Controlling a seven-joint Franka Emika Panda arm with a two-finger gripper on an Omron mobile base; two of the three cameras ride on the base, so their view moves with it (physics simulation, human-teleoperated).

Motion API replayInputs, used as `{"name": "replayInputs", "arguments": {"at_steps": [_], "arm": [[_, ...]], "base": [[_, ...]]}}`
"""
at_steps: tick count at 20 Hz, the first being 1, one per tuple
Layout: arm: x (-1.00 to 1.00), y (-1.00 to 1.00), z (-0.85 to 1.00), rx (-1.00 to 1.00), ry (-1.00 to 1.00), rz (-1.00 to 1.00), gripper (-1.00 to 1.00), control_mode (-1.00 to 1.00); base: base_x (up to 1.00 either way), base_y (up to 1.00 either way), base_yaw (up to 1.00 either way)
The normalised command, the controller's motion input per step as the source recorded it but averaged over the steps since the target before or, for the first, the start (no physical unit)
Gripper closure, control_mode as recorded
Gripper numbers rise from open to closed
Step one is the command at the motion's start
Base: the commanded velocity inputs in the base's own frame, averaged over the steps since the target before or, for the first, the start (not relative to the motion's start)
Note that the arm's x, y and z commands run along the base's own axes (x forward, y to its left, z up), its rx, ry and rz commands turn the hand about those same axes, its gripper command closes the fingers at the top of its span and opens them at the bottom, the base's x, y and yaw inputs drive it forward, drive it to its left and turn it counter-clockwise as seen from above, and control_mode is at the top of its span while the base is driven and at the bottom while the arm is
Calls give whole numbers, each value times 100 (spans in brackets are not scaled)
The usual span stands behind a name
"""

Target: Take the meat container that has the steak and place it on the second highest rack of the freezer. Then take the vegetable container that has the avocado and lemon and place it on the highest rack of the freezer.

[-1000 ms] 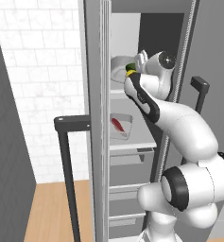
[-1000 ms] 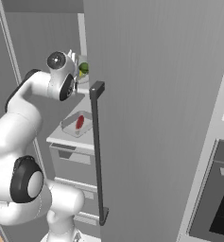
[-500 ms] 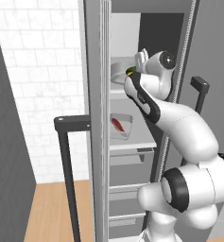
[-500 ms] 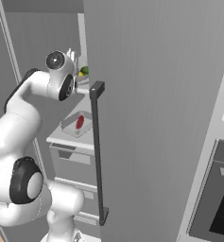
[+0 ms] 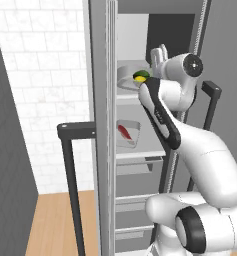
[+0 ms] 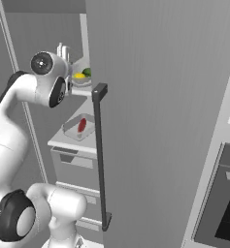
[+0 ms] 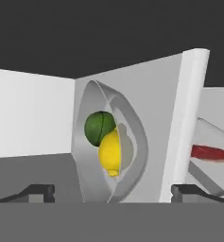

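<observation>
The bowl (image 7: 108, 151) holding the avocado (image 7: 100, 127) and lemon (image 7: 111, 152) sits on the freezer's (image 6: 155, 97) top shelf (image 5: 127, 90), near its front edge. The gripper (image 7: 111, 191) is released, jaws spread wide on either side of the bowl. The steak (image 5: 124, 133) lies in its tray (image 6: 78, 127) on the shelf below (image 6: 73, 140).

1. The left base view looks from behind the white arm, forward into the open tall grey freezer (image 5: 102, 150).
2. The right base view faces the same freezer (image 6: 160, 121) past its door's outer face.
3. Both share the small yellow lemon (image 5: 139, 78) (image 6: 79, 75).
4. The hand view sits close, rolled sideways, to that lemon (image 7: 110, 152) and the dark green avocado (image 7: 99, 127).
</observation>
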Motion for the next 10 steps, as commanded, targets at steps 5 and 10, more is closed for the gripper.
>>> {"name": "replayInputs", "arguments": {"at_steps": [5, 10], "arm": [[-100, 0, 41, 0, 0, 0, -100, -100], [-100, -4, 13, 0, 0, 0, -100, -100]], "base": [[0, 0, 0], [0, 0, 0]]}}
